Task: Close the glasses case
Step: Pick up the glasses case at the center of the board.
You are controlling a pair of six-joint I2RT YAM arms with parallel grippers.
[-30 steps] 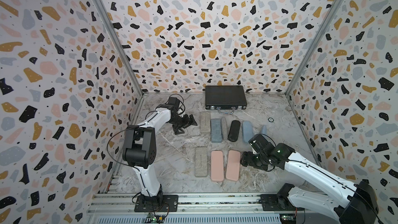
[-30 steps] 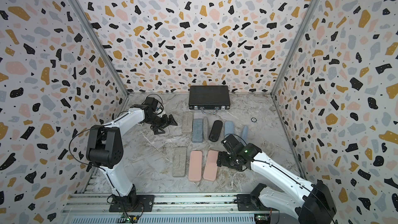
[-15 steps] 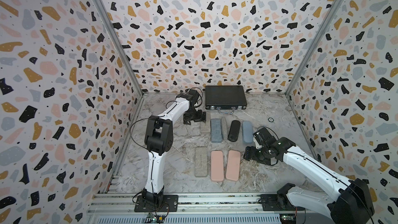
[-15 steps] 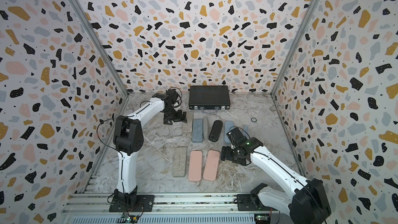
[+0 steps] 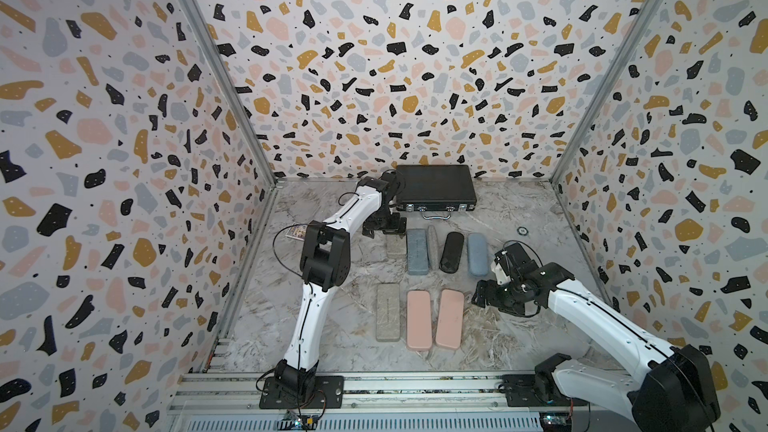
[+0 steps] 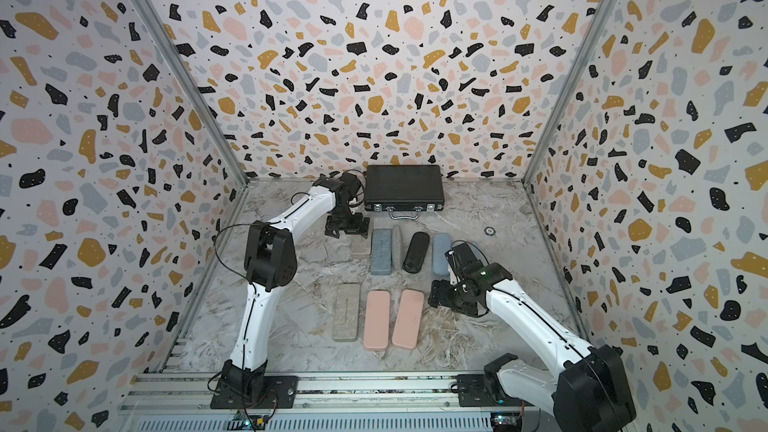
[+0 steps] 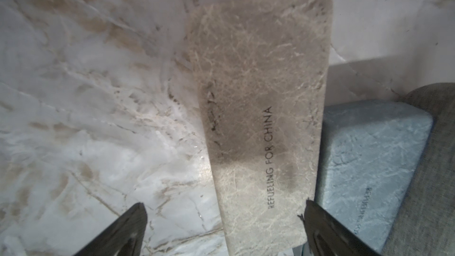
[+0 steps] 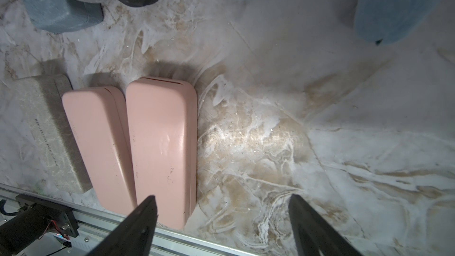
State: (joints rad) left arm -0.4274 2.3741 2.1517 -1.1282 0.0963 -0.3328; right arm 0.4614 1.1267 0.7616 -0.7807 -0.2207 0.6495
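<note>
Over marbled tabletop (image 5: 353, 272), left gripper (image 7: 224, 204), spread and empty, hovers above beige glasses case (image 7: 258, 82): seemingly light, stiff, rough; hold its long edges; right gripper (image 8: 222, 197) also released.

Your widest free tabletop (image 5: 345, 326) lies at the lower left in both top views, beside the front beige case (image 5: 388, 312). Right of the pink case (image 8: 162, 148), bare surface runs open under the right pincer (image 8: 222, 199). Around the left pincer (image 7: 224, 204) it is tight: the blue case (image 7: 369, 168) sits just beside one tip. The black briefcase (image 5: 435, 189) blocks the back centre, with bare surface to its right.
</note>
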